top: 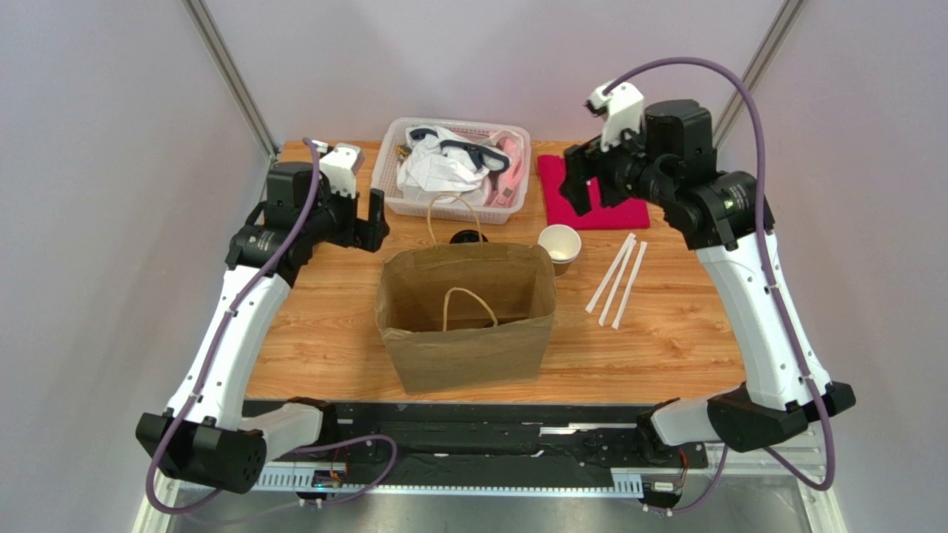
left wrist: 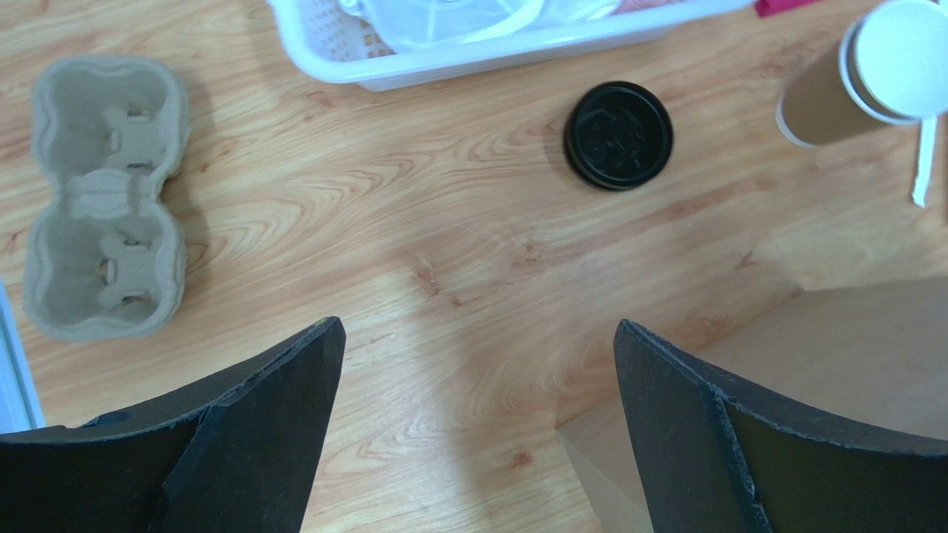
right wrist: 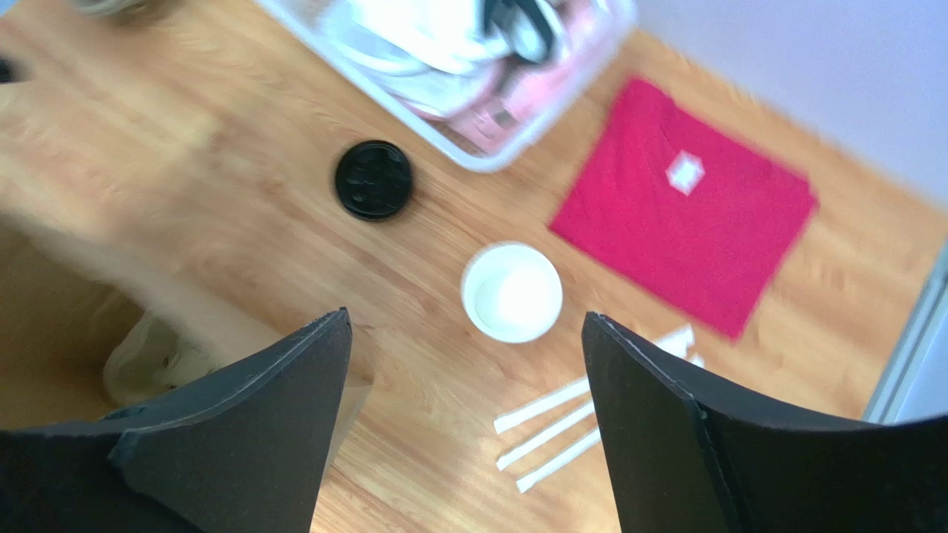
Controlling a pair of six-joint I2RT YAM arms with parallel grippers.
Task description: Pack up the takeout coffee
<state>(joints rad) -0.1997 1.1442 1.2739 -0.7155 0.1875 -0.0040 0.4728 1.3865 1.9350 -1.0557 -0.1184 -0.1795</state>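
Note:
The brown kraft paper cup [top: 559,247] stands upright on the table without a lid, just right of the bag; it also shows in the left wrist view [left wrist: 879,72] and the right wrist view [right wrist: 512,292]. Its round black lid [top: 463,237] lies flat on the wood behind the bag and shows in both wrist views [left wrist: 618,136] [right wrist: 373,179]. My left gripper [top: 376,219] hovers open and empty at the back left [left wrist: 479,333]. My right gripper [top: 578,187] hovers open and empty above the cup's far side [right wrist: 467,322].
A large open brown paper bag [top: 467,317] stands mid-table. A white basket [top: 392,156] of white cloth items and pink things is at the back, with a red cloth [top: 556,178] to its right. Three white wrapped straws [top: 618,280] lie right of the cup. A pulp cup tray [left wrist: 106,200] lies far left.

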